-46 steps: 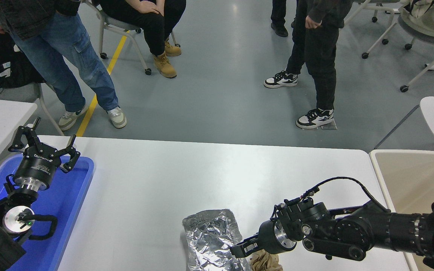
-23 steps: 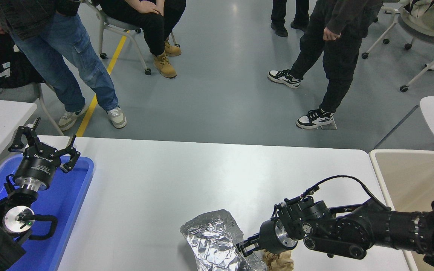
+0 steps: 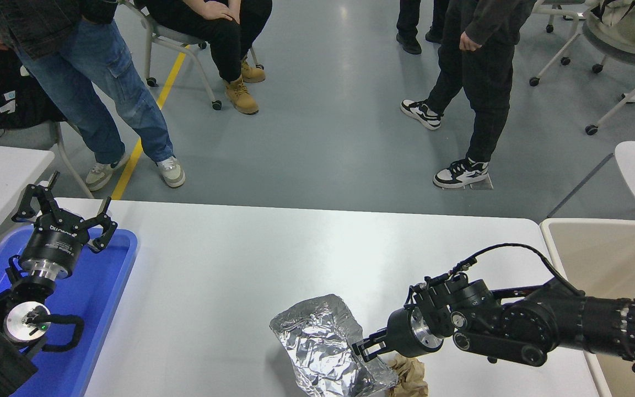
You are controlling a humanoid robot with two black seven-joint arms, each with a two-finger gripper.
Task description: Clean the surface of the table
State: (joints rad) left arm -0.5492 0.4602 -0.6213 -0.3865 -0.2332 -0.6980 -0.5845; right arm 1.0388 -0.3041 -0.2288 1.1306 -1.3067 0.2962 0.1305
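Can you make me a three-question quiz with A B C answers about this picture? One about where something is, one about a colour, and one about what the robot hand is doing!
1. Where is the crumpled foil?
A. in the tray
B. near the table surface's front edge
C. in the bin

2. What colour is the tray?
A. blue
B. red
C. green

3. What is the right gripper doing?
A. hanging high above the floor
B. reaching into the beige bin
C. pinching the foil's edge

Answers: 1 B, the foil lies low on the white top. 2 A, it is bright blue under the left gripper. 3 C, its fingertips close on the foil's right rim.
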